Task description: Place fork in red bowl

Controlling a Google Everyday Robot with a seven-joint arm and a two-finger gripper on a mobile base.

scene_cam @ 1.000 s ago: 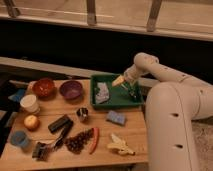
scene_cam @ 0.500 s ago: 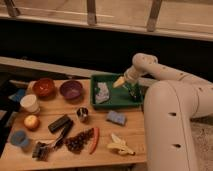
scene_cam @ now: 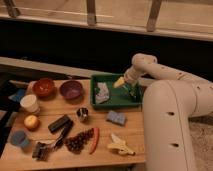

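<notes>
One green tray point(scene_cam: 118, 100) holds white wad point(scene_cam: 102, 92), pincer point(scene_cam: 131, 91) above, its state unclear; red bowl point(scene_cam: 44, 87) well apart.

Dim, warm-lit room with a wooden table point(scene_cam: 134, 129) before a dark wall point(scene_cam: 75, 50).
Upright metal posts point(scene_cam: 91, 12) cross a pale band along the top; a grey ledge point(scene_cam: 30, 64) runs behind the table; speckled floor point(scene_cam: 204, 145) shows at right; the gripper point(scene_cam: 131, 89) hangs over the table's far right part.
</notes>
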